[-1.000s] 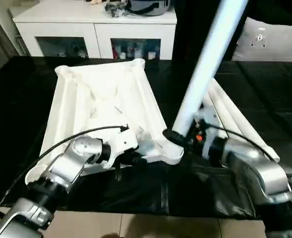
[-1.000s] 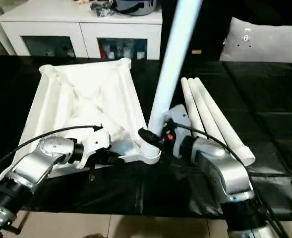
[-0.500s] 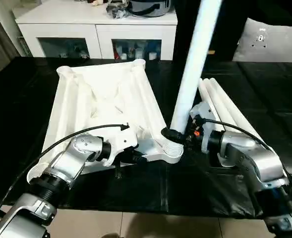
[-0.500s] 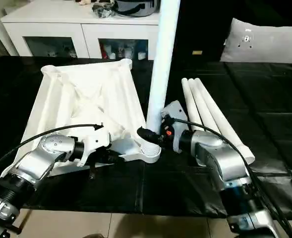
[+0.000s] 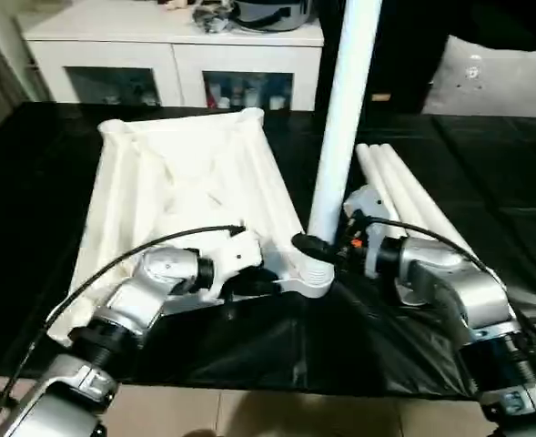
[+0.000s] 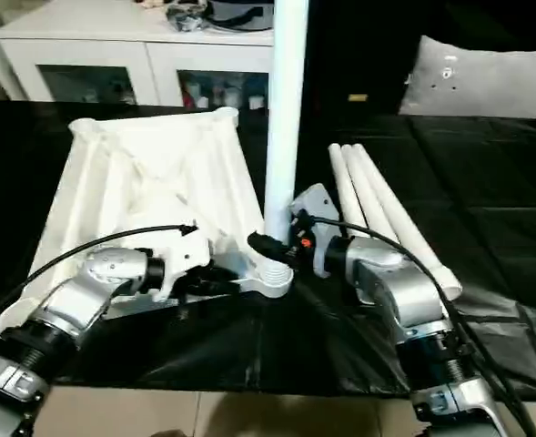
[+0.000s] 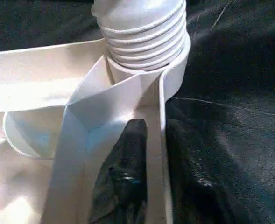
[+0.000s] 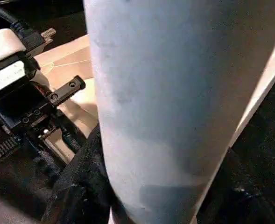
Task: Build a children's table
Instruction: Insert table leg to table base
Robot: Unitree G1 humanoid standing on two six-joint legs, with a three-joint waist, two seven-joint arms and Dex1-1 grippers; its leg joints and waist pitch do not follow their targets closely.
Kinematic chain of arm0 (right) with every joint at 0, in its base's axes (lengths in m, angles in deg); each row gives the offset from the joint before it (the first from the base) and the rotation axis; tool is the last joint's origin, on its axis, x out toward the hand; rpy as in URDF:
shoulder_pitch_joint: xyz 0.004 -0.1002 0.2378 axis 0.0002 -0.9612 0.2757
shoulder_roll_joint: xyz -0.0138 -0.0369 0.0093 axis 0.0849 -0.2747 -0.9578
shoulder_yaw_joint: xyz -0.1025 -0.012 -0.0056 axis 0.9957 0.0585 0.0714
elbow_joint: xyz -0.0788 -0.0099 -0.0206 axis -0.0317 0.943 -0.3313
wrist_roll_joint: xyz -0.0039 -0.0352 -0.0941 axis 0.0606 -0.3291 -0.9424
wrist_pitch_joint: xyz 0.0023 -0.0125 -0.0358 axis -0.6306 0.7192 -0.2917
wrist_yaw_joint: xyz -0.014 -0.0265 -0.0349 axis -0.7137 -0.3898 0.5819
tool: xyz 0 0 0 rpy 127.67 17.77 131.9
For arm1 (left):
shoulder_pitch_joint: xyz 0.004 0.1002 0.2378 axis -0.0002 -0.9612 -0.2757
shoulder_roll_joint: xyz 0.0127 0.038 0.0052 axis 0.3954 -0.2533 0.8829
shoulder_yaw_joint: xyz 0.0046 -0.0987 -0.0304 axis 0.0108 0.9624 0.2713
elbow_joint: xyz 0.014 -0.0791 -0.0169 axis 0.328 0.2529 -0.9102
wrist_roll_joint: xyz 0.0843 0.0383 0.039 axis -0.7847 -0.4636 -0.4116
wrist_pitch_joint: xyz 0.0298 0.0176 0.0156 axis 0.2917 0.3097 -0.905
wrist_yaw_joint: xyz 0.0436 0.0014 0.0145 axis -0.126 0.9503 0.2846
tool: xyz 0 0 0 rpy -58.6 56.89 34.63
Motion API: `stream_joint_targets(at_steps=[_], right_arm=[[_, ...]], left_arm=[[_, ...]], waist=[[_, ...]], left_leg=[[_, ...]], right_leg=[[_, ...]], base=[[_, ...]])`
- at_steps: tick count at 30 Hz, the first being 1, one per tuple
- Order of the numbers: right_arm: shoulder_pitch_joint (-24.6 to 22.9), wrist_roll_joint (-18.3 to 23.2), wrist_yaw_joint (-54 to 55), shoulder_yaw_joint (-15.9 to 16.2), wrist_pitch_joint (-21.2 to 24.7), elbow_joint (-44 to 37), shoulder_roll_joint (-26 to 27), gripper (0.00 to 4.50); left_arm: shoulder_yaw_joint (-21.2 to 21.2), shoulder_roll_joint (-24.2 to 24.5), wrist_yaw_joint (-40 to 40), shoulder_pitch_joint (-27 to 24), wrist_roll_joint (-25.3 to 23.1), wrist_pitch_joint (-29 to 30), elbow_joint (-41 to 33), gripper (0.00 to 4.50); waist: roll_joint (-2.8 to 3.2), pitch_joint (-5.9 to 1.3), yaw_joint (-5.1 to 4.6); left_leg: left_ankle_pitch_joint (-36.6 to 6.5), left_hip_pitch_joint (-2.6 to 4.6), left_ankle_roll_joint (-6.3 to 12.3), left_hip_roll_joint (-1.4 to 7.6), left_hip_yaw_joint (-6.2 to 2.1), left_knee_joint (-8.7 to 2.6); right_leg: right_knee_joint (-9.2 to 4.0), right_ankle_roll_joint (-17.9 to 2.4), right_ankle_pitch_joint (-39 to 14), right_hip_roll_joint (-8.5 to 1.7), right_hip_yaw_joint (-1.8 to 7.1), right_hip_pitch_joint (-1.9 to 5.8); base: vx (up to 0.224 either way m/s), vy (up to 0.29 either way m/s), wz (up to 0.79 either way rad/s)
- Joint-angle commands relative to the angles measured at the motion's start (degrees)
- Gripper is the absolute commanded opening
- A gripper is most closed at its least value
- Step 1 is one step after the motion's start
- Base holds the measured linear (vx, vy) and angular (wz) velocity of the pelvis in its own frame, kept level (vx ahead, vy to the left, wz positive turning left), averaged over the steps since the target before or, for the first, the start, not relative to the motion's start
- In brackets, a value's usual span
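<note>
The children's table top (image 5: 172, 182) lies upside down on the black cloth, ribs facing up. One long white leg (image 5: 345, 109) stands nearly upright. Its threaded end (image 7: 142, 28) sits in the near right corner socket (image 5: 315, 278). My right gripper (image 5: 327, 248) is shut on the leg just above the threads, with a black finger (image 8: 81, 177) on either side of it. My left gripper (image 5: 269, 284) is at the near rim of the table top (image 7: 163, 135), right beside that socket. Three more legs (image 5: 404, 196) lie side by side to the right.
A white cabinet (image 5: 172, 55) with glass doors stands behind the black table. A grey cushion (image 5: 504, 77) is at the back right. The cloth's front edge (image 5: 277, 387) runs close below my arms, with tan floor beyond it.
The leg has swung from leaning right to almost upright in the socket, carried by my right gripper. My left gripper has stayed at the rim.
</note>
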Motion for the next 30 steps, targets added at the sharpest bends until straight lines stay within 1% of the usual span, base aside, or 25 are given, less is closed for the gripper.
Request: stream_joint_targets(at_steps=[1, 2, 3, 4, 5, 7, 8, 9, 12, 17, 18, 19, 21, 23, 24, 25, 26, 27, 28, 30], right_arm=[[-1.2, -1.4, 0.4, 1.2, 1.3, 1.9, 0.0, 1.89], [-1.3, -1.5, 0.4, 1.0, 1.2, 1.9, 0.0, 1.89], [-1.4, -1.5, 0.4, 1.0, 1.2, 1.9, 0.0, 1.89], [-1.4, -1.6, 0.3, 0.9, 1.2, 1.9, 0.0, 1.89], [-1.4, -1.6, 0.2, 0.8, 1.2, 1.9, -0.1, 1.89], [-1.5, -1.7, 0.3, 0.8, 1.1, 2.0, -0.1, 1.89], [-1.5, -1.7, 0.3, 0.8, 1.1, 2.0, -0.1, 1.89], [-1.5, -1.7, 0.3, 0.8, 1.1, 2.0, -0.1, 1.89], [-1.8, -1.8, 0.3, 0.9, 1.1, 1.8, -0.1, 1.89], [-1.7, -1.8, -0.1, 1.1, 1.2, 1.9, -0.1, 1.89], [-1.6, -1.8, -0.1, 1.2, 1.1, 2.1, -0.1, 1.89], [-1.5, -1.7, -0.4, 1.3, 1.2, 2.2, -0.1, 1.89], [-1.3, -1.8, -0.8, 1.5, 1.2, 2.5, -0.2, 1.89], [-0.9, -1.6, -1.6, 1.7, 1.5, 3.4, -0.2, 1.89], [-0.8, -1.5, -1.8, 1.6, 1.6, 3.8, -0.1, 1.89], [-0.6, -1.0, -1.8, 1.1, 1.7, 4.4, 0.2, 1.89], [-0.5, -0.3, -1.8, 0.4, 2.0, 4.9, 0.5, 1.89], [-0.5, 1.8, -1.8, -1.8, 2.7, 5.9, 1.4, 1.89], [-0.5, 2.1, -1.8, -2.1, 2.8, 6.1, 1.5, 1.89], [-1.6, 4.0, -1.8, -4.5, 2.7, 7.2, 1.9, 1.89]], left_arm=[[0.4, 0.6, 0.2, 0.8, -1.3, 0.3, 1.0, 0.64], [-0.3, 1.3, 0.0, 0.9, -2.7, 0.1, 1.8, 0.49], [-0.6, 1.6, 0.0, 0.9, -3.3, -0.2, 2.1, 0.49], [-0.9, 1.9, 0.1, 1.0, -3.9, -0.3, 2.3, 0.5], [-1.1, 2.2, 0.3, 1.1, -4.3, -0.4, 2.6, 0.35], [-1.1, 2.4, 0.4, 1.3, -4.5, -0.6, 2.7, 0.12], [-1.2, 2.6, 0.4, 1.4, -4.6, -0.6, 2.7, 0.12], [-1.5, 3.0, 0.1, 1.5, -5.0, -0.4, 2.7, 0.09], [-1.8, 3.8, -0.7, 1.5, -5.5, 0.7, 2.0, 0.02], [-1.1, 3.4, -1.1, 1.3, -4.7, 0.2, 1.3, 0.0], [-0.9, 3.2, -1.3, 1.2, -4.3, 0.0, 1.1, 0.0], [-1.0, 3.0, -2.0, 1.1, -3.7, -0.3, 0.7, 0.0], [-1.4, 3.0, -3.4, 0.7, -3.0, -0.2, -0.2, 0.0], [-2.7, 3.3, -5.9, 0.2, -2.3, 0.1, -2.1, 0.0], [-2.9, 3.3, -6.3, 0.0, -2.3, 0.3, -2.5, 0.0], [-3.2, 3.3, -6.7, 0.0, -2.3, 0.4, -2.8, 0.0], [-3.4, 3.3, -6.9, 0.0, -2.4, 0.4, -2.9, 0.0], [-3.5, 3.1, -6.5, 0.1, -2.8, 0.1, -2.7, 0.0], [-3.5, 3.1, -6.5, 0.1, -2.8, 0.1, -2.7, 0.0], [-3.3, 2.7, -5.2, 0.6, -3.6, -0.5, -1.3, 0.0]], waist=[[-0.26, -2.82, 0.39], [-0.11, -2.8, 0.42], [-0.19, -2.81, 0.37], [-0.1, -2.79, 0.4], [-0.1, -2.78, 0.4], [-0.19, -2.67, 0.41], [-0.19, -2.67, 0.41], [-0.16, -2.6, 0.45], [-0.22, -2.58, 0.48], [-0.31, -2.61, 0.56], [-0.22, -2.6, 0.6], [-0.36, -2.59, 0.54], [-0.23, -2.62, 0.52], [-0.19, -2.74, 0.5], [-0.16, -2.85, 0.44], [-0.15, -2.88, 0.4], [-0.15, -2.88, 0.4], [-0.21, -3.04, 0.42], [-0.14, -3.09, 0.43], [-0.16, -3.17, 0.61]], left_leg=[[-11.9, 0.14, 0.72, 4.08, -1.34, -5.09], [-11.8, 0.18, 0.79, 4.08, -1.37, -5.16], [-11.8, 0.16, 0.83, 4.1, -1.37, -5.18], [-11.9, 0.2, 0.79, 4.11, -1.37, -5.21], [-12.0, 0.24, 0.72, 4.12, -1.34, -5.22], [-12.8, 0.24, 0.53, 4.14, -1.36, -5.29], [-12.8, 0.24, 0.53, 4.14, -1.36, -5.29], [-13.4, 0.42, 0.37, 4.15, -1.32, -5.31], [-13.7, 0.36, 0.21, 4.14, -1.37, -5.43], [-12.7, 0.31, 0.5, 4.14, -1.3, -5.44], [-12.7, 0.34, 0.47, 4.15, -1.3, -5.46], [-12.9, 0.32, 0.43, 4.18, -1.3, -5.49], [-13.0, 0.32, 0.39, 4.21, -1.31, -5.5], [-12.6, 0.27, 0.41, 4.31, -1.37, -5.54], [-11.6, 0.16, 0.62, 4.34, -1.34, -5.51], [-10.6, 0.15, 0.86, 4.3, -1.27, -5.43], [-10.6, 0.15, 0.86, 4.3, -1.27, -5.43], [-9.4, 0.18, 1.35, 4.25, -1.15, -5.31], [-9.1, 0.22, 1.43, 4.3, -1.12, -5.25], [-7.5, 0.18, 1.86, 4.33, -1.04, -5.18]], right_leg=[[-5.63, -10.7, -16.0, -5.92, 3.65, 2.16], [-5.69, -10.6, -16.0, -5.79, 3.59, 2.12], [-5.69, -10.5, -15.9, -5.81, 3.61, 2.16], [-5.74, -10.5, -16.0, -5.8, 3.61, 2.15], [-5.74, -10.6, -16.1, -5.8, 3.61, 2.13], [-5.89, -10.3, -17.8, -5.92, 3.64, 2.15], [-5.89, -10.3, -17.8, -5.92, 3.64, 2.15], [-6.07, -10.1, -19.3, -5.9, 3.63, 1.93], [-6.13, -9.6, -20.6, -5.88, 3.63, 1.93], [-6.15, -9.8, -19.7, -5.89, 3.63, 1.99], [-6.16, -9.8, -19.9, -5.87, 3.6, 1.96], [-6.17, -9.7, -20.0, -5.84, 3.6, 1.95], [-6.11, -9.8, -19.8, -5.89, 3.6, 1.97], [-5.9, -10.3, -18.3, -5.94, 3.61, 2.07], [-5.65, -10.8, -15.9, -5.85, 3.6, 2.21], [-5.53, -11.4, -13.7, -5.82, 3.58, 2.23], [-5.53, -11.4, -13.7, -5.82, 3.58, 2.23], [-5.32, -12.3, -11.0, -5.83, 3.55, 2.38], [-5.27, -12.6, -10.2, -5.9, 3.59, 2.39], [-5.0, -13.5, -7.0, -5.76, 3.4, 2.56]], base=[[0.0, 0.0, 0.0], [0.0, 0.0, 0.0], [0.0, 0.0, 0.0], [0.0, 0.0, 0.0], [0.0, 0.0, 0.0], [0.0, 0.0, 0.0], [0.0, 0.0, 0.0], [0.0, 0.0, 0.0], [0.0, 0.0, 0.0], [0.0, 0.0, 0.0], [0.0, 0.0, 0.0], [0.0, 0.0, 0.0], [0.0, 0.0, 0.0], [0.0, 0.0, 0.0], [0.0, 0.0, 0.0], [0.0, 0.0, 0.0], [0.0, 0.0, 0.0], [0.0, 0.0, 0.0], [0.0, 0.0, 0.0], [0.0, 0.0, 0.0]])
